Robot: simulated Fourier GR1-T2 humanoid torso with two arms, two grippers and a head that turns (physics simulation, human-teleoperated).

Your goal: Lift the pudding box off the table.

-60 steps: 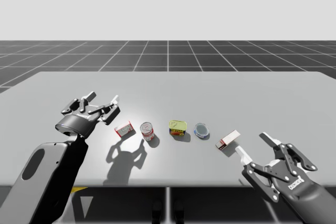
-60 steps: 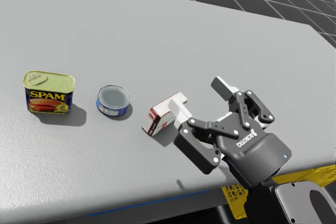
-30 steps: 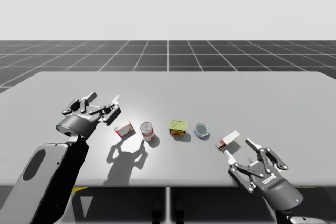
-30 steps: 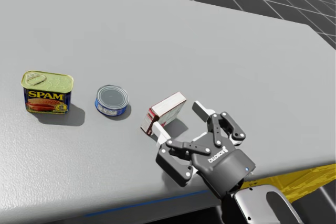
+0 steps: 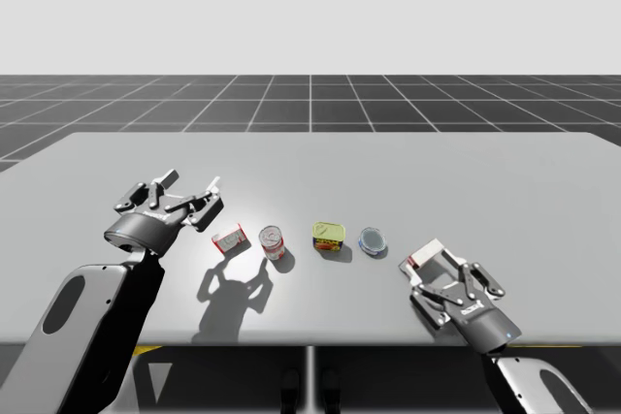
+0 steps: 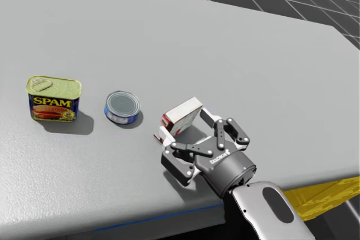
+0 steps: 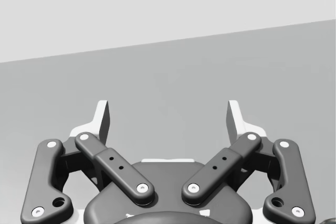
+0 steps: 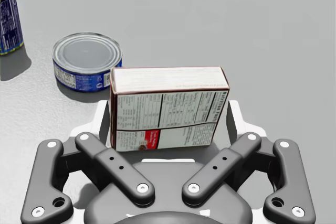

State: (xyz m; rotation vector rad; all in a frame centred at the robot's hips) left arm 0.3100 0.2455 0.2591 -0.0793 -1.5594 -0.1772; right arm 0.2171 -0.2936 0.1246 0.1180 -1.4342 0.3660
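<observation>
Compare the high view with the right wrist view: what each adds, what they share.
High view adds: my left gripper, open above the table near a small red box and a red-labelled cylindrical can. Right wrist view adds: the white-and-red pudding box's printed side panel, between my right gripper's open fingers. Both: that box, the flat blue round can and the yellow-topped blue rectangular tin.
</observation>
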